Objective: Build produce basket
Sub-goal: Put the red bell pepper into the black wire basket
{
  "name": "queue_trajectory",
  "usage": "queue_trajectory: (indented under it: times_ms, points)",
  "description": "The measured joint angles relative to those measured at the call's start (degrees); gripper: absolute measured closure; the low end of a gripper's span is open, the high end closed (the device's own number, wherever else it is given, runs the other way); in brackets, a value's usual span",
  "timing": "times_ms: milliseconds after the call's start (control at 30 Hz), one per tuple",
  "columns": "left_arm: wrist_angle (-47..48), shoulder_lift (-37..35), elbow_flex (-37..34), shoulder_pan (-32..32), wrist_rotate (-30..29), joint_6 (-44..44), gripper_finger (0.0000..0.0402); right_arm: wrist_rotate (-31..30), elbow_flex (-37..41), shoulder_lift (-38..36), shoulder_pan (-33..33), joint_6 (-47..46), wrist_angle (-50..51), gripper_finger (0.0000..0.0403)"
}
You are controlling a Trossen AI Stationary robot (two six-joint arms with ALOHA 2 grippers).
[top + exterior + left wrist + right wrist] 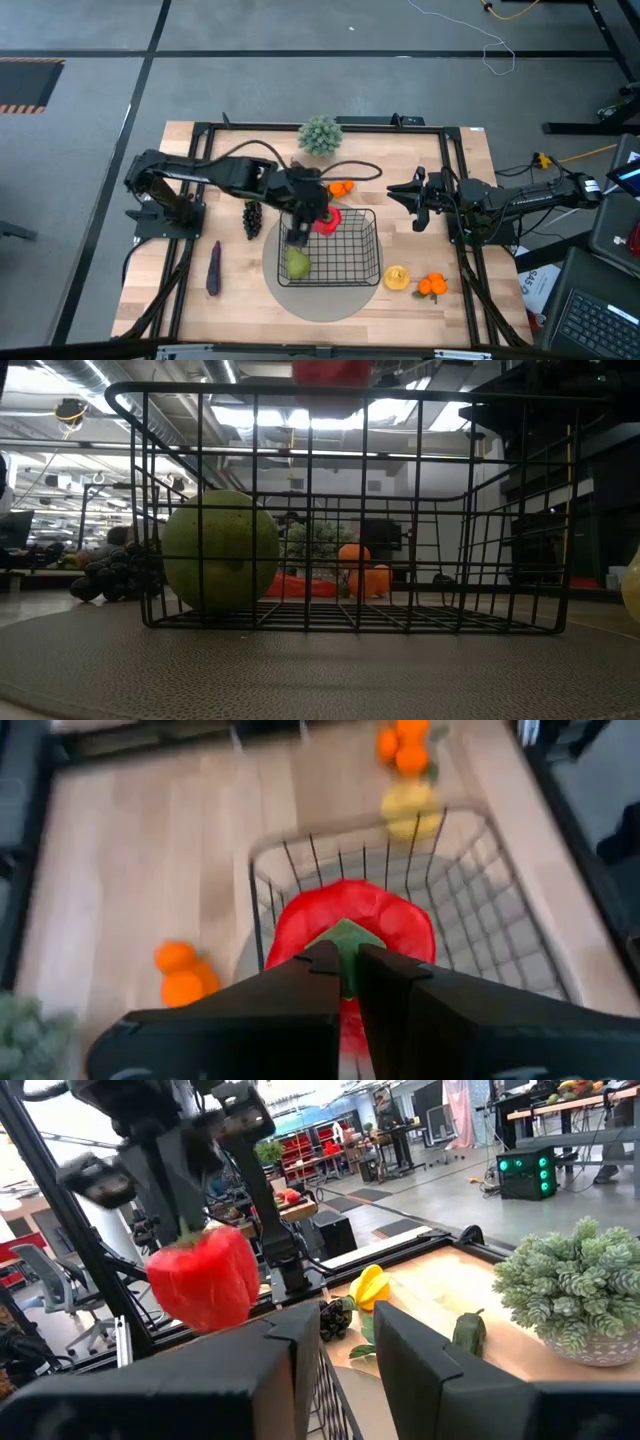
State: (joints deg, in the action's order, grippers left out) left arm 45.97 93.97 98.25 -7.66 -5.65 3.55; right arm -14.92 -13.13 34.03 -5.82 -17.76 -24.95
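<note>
Left wrist view shows you the left end effector (345,970) pinched tight on the green stem of the red pepper (350,935), which hangs over the far side of the basket (500,920), clear of the wire. From above, that pepper (326,221) sits above the middle of the basket's far edge, with the green pear (298,264) already inside on the mesh floor.

Judge the pepper as a light, hollow, smooth-skinned toy: its rounded body would likely slip between narrow fingers, so the stem is your sound hold, though it lets the body swing. Lower before you release, or it may bounce off the rim.

Your right end effector (418,205) waits beside the basket's right side, fingers partly apart and holding nothing. Grapes (252,217), eggplant (213,268), lemon (396,277) and oranges (432,286) lie on the worktop (450,160).
</note>
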Motion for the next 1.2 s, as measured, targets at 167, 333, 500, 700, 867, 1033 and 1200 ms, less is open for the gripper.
queue_trajectory:
  times_ms: [167, 333, 500, 700, 867, 1033, 1200]
  points:
    - [1.95, 2.75, -0.10, 0.00, 0.02, 0.05, 0.0400, -0.02, 0.01, 0.17, 0.01, 0.04, -0.63, 0.0306]
    - [-0.44, 4.39, -0.01, 0.00, 0.00, 0.21, 0.0400, -0.02, 0.00, 0.45, 0.02, 0.04, -0.10, 0.0306]
    - [-2.45, 5.28, 0.00, 0.00, 0.01, 1.39, 0.0400, -0.02, 0.00, 0.76, 0.00, 0.01, -0.14, 0.0306]
    - [-5.13, 6.61, 0.09, 0.00, 0.02, 2.21, 0.0400, -0.02, 0.00, 0.96, 0.02, -0.07, -0.55, 0.0306]
    - [-4.80, 7.50, 0.01, 0.00, 0.53, 2.96, 0.0399, -0.02, 0.00, 0.97, 0.02, -0.11, -0.53, 0.0306]
    - [-4.45, 7.78, -0.05, 0.00, 0.66, 2.96, 0.0400, -0.02, 0.00, 0.98, 0.02, -0.09, -0.53, 0.0306]
    - [-4.50, 7.76, -0.04, 0.00, 0.67, 2.97, 0.0399, -0.02, 0.00, 0.96, 0.01, -0.11, -0.51, 0.0306]
